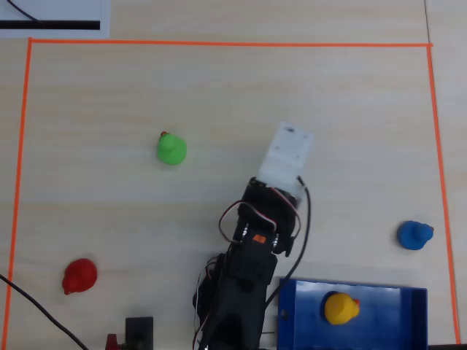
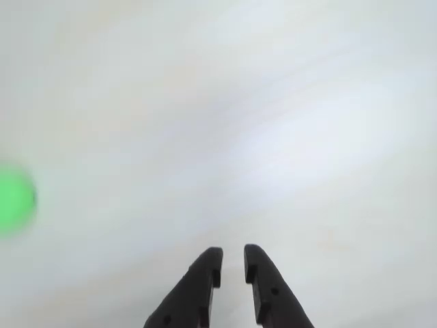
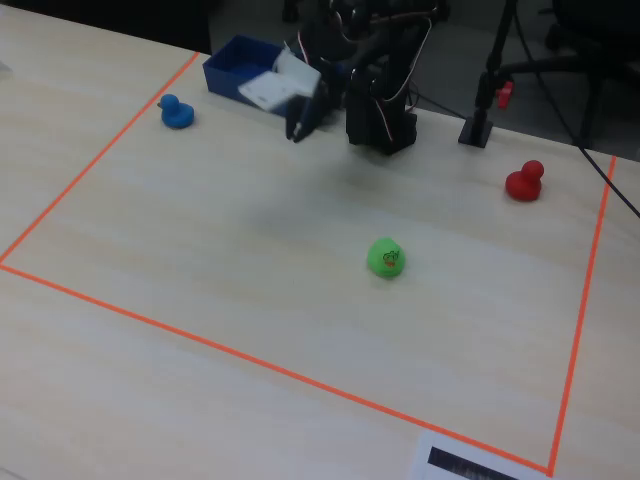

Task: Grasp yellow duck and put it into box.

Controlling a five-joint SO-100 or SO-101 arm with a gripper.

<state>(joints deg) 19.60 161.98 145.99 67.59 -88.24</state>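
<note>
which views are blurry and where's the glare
Wrist view: washed out and smeared, the green duck a soft blob, only the hand fairly crisp. Fixed view: motion blur around the hand. Overhead view: sharp, a mild sheen inside the box.

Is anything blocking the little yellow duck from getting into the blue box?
Nothing visible does: in the overhead view the yellow duck already sits inside the box. The gripper is empty above bare table, with the green duck off to one side.

Even, soft light; wrist view washed-out, perhaps motion-blurred.
</note>
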